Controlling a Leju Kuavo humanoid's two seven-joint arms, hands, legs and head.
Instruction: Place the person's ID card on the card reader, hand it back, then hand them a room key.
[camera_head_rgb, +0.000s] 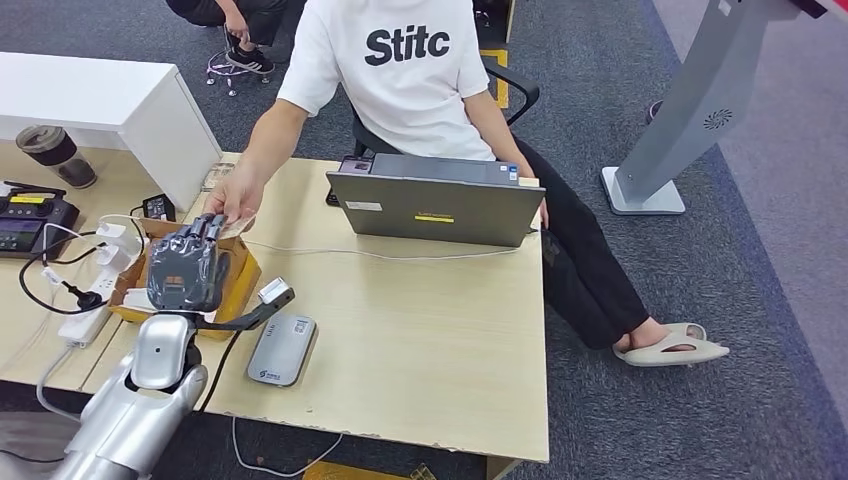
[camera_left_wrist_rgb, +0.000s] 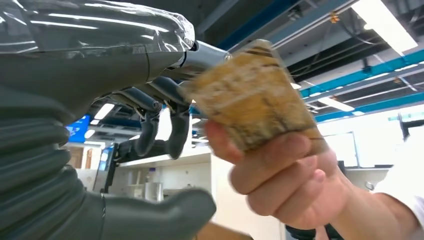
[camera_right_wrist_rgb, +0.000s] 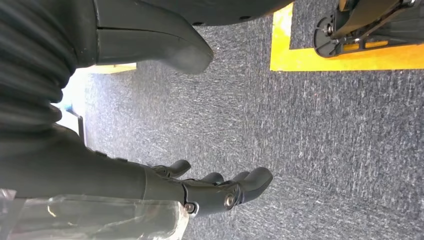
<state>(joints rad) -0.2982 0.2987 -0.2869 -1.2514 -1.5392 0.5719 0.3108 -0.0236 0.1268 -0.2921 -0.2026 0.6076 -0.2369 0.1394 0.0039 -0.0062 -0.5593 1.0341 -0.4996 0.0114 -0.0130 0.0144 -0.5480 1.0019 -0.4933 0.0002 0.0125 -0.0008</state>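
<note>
My left hand (camera_head_rgb: 185, 265) is raised over the table's left side, palm away from me, fingers pointing toward the person. The person's hand (camera_head_rgb: 235, 198) holds a tan card (camera_head_rgb: 240, 228) at my fingertips. In the left wrist view the card (camera_left_wrist_rgb: 250, 95) is pinched by the person's fingers (camera_left_wrist_rgb: 280, 172); my dark fingers (camera_left_wrist_rgb: 150, 120) lie just behind it and my thumb (camera_left_wrist_rgb: 165, 212) stands apart below. The grey card reader (camera_head_rgb: 282, 348) lies flat on the table near my forearm. My right hand (camera_right_wrist_rgb: 220, 192) hangs over the carpet, fingers loosely extended, holding nothing.
A cardboard box (camera_head_rgb: 240, 280) sits under my left hand. A grey laptop (camera_head_rgb: 435, 205) stands at the table's far edge before the seated person. A power strip (camera_head_rgb: 95, 295), cables, a black terminal (camera_head_rgb: 30, 222) and a cup (camera_head_rgb: 52, 152) crowd the left. A kiosk base (camera_head_rgb: 645, 195) stands right.
</note>
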